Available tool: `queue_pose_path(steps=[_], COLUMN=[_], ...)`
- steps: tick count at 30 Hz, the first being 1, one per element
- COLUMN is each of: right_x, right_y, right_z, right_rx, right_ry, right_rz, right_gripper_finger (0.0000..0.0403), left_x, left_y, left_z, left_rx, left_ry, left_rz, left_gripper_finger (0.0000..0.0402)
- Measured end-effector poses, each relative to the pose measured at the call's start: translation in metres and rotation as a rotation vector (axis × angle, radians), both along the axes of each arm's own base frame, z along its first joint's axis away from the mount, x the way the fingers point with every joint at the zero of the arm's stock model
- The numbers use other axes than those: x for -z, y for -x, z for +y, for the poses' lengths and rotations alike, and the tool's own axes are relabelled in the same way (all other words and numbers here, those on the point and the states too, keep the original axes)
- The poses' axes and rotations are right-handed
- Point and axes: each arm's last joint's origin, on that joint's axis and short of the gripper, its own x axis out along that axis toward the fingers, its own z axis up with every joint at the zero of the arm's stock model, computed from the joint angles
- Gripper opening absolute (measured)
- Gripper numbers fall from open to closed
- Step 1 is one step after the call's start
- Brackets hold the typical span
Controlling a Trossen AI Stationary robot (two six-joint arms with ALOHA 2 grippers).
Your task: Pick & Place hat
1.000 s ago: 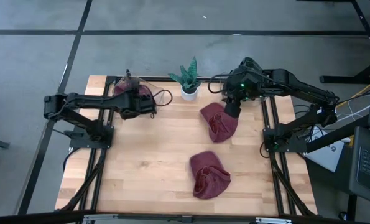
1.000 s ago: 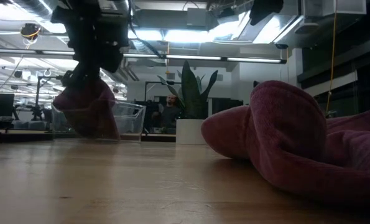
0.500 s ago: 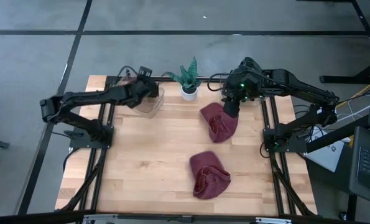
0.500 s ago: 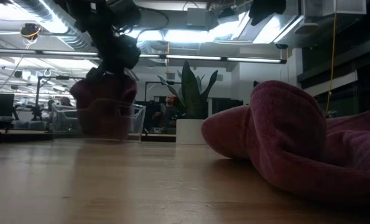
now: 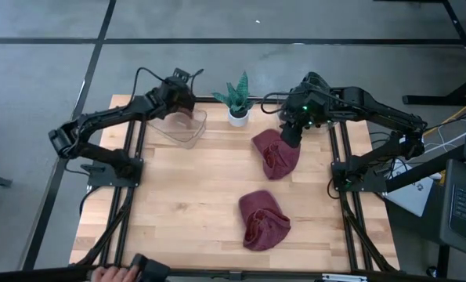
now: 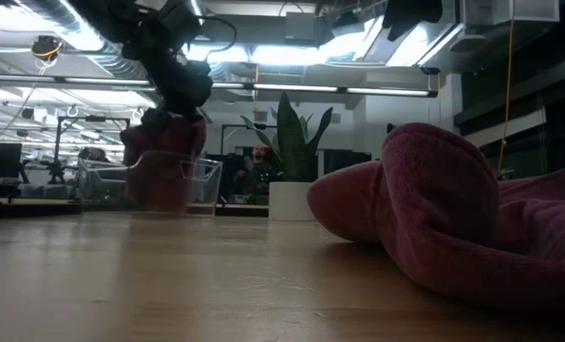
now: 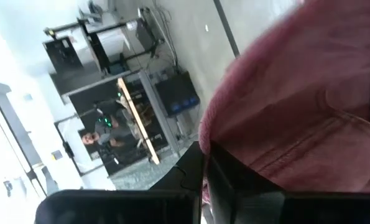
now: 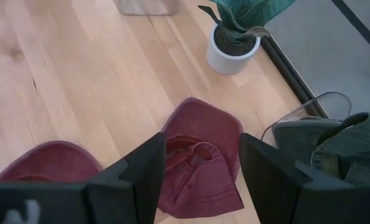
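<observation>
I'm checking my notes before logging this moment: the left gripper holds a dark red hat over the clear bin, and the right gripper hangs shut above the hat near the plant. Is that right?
Nearly. The right gripper is open, not shut: the right wrist view shows its fingers spread apart above the hat near the plant. The rest stands: the left gripper holds a dark red hat over the clear bin.

Three dark red hats are showing: one hat near the plant, one hat toward the table's front, one hat hanging over a bin; two clear plastic bins are sitting there; one potted plant is standing; two arms are reaching in; one wooden table is bearing them.
</observation>
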Motion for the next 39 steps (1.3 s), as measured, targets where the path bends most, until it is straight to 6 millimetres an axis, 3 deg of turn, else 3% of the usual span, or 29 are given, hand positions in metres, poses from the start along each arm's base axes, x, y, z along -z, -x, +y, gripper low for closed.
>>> queue_pose_path(steps=[9,19,23,28,32,39], right_x=[0.000,0.000,0.000,0.000,0.000,0.000], right_y=[0.001,0.001,0.001,0.001,0.002,0.002], right_z=[-0.004,-0.005,-0.005,-0.005,-0.006,-0.006], right_rx=[0.026,0.045,0.054,0.055,0.061,0.061], right_ry=[-0.069,-0.082,-0.088,-0.089,-0.090,-0.090], right_rz=[-0.018,-0.025,-0.029,-0.029,-0.030,-0.030], right_gripper_finger=[0.0200,0.0200,0.0200,0.0200,0.0200,0.0200], left_x=[-0.001,0.000,0.000,0.008,0.022,0.029], left_y=[0.007,0.005,0.004,0.004,0.004,-0.004], left_z=[0.014,0.014,0.016,0.020,0.018,0.024], left_rx=[0.200,0.472,0.412,0.163,0.121,0.110], left_ry=[0.062,0.087,0.135,0.240,0.334,0.312], left_rz=[-0.058,-0.017,-0.147,-0.363,-0.306,-0.312], left_gripper_finger=[0.0004,0.0004,0.0004,0.0004,0.0004,0.0008])
